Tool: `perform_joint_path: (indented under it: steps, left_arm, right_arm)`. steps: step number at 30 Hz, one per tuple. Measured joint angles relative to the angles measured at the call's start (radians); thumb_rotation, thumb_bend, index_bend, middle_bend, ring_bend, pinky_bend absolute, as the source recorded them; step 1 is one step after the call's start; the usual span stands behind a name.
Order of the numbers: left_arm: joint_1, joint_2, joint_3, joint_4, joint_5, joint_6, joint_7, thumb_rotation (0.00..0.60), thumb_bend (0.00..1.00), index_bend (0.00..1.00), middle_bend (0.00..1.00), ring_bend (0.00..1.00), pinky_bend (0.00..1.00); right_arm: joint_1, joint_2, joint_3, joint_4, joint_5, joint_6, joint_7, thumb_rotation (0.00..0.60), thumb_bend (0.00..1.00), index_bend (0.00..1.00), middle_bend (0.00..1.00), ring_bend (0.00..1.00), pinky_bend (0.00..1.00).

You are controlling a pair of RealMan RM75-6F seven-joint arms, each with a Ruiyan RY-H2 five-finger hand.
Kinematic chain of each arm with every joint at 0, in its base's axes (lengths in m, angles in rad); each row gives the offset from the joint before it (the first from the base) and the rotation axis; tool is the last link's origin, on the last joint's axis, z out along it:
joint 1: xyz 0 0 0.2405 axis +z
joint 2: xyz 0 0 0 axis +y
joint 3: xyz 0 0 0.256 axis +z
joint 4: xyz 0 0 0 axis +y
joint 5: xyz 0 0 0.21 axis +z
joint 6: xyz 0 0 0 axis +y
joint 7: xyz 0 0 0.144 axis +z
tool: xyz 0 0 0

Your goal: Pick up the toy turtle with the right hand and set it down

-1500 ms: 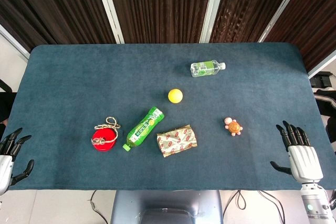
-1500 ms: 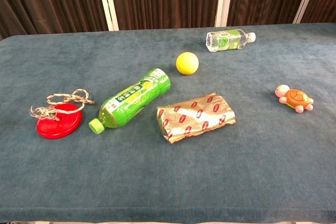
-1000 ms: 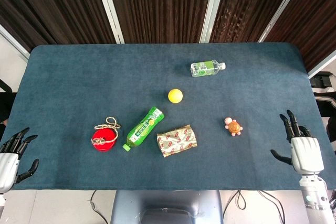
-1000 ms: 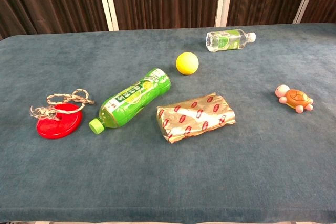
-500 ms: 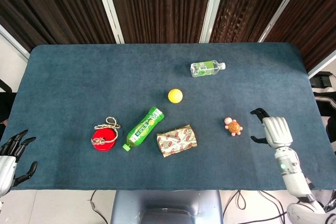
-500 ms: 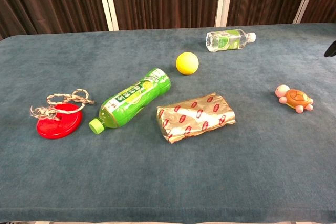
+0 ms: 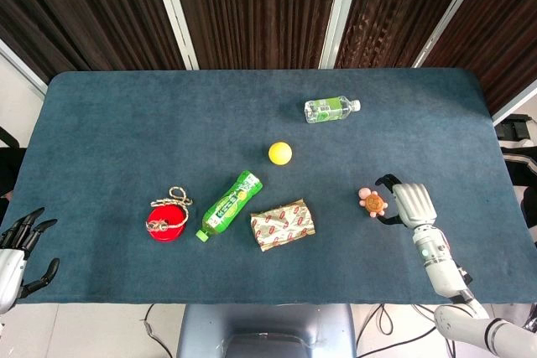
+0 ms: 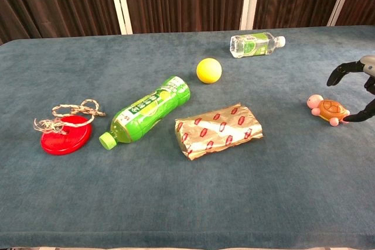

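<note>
The toy turtle point(image 7: 372, 202) point(image 8: 328, 109), orange-shelled with pink head and feet, lies on the blue table right of centre. My right hand point(image 7: 409, 204) point(image 8: 358, 89) hovers just to its right, fingers spread and curved toward the toy, with one fingertip close to its rear; nothing is held. My left hand point(image 7: 15, 251) hangs open off the table's front left corner, seen only in the head view.
A foil snack pack point(image 7: 284, 225), a green bottle point(image 7: 229, 204) lying on its side, a red disc with rope point(image 7: 167, 219), a yellow ball point(image 7: 280, 153) and a small clear bottle point(image 7: 331, 109) lie left of and behind the turtle. The table's right edge point(image 7: 503, 165) is well away from the turtle.
My right hand has swept leftward from the table's right front corner and now sits beside the turtle. The turtle and my left hand have stayed put.
</note>
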Motion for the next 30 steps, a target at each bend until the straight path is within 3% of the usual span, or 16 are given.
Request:
perform_joint_path:
  steps: [10, 14, 21, 25, 30]
  left_arm:
    - [-0.005, 0.004, -0.003, -0.001, -0.005, -0.007, -0.004, 0.6, 0.39, 0.2, 0.06, 0.1, 0.23]
    - [-0.004, 0.005, -0.003, 0.0, -0.006, -0.007, -0.009, 0.6, 0.39, 0.2, 0.06, 0.1, 0.23]
    - [-0.002, 0.006, -0.005, 0.001, -0.008, -0.002, -0.016, 0.6, 0.39, 0.2, 0.06, 0.1, 0.23]
    - [0.001, 0.007, -0.004, 0.0, -0.011, 0.0, -0.019, 0.6, 0.39, 0.2, 0.06, 0.1, 0.23]
    - [0.002, 0.008, -0.005, 0.001, -0.012, 0.001, -0.022, 0.6, 0.39, 0.2, 0.06, 0.1, 0.23]
  right_arm:
    - [0.027, -0.068, -0.002, 0.087, 0.009, -0.022, 0.032, 0.6, 0.05, 0.52, 0.43, 1.0, 0.92]
    - [0.033, -0.1, -0.003, 0.136, -0.004, -0.007, 0.053, 0.6, 0.05, 0.62, 0.51, 1.0, 0.93]
    - [0.034, -0.15, -0.009, 0.229, -0.023, 0.023, 0.09, 0.6, 0.08, 0.9, 0.72, 1.0, 0.97]
    - [0.032, -0.162, -0.014, 0.256, -0.032, 0.03, 0.112, 0.6, 0.19, 1.0, 0.84, 1.0, 1.0]
    - [0.028, -0.164, -0.025, 0.272, -0.053, 0.044, 0.139, 0.6, 0.41, 1.0, 0.89, 1.0, 1.0]
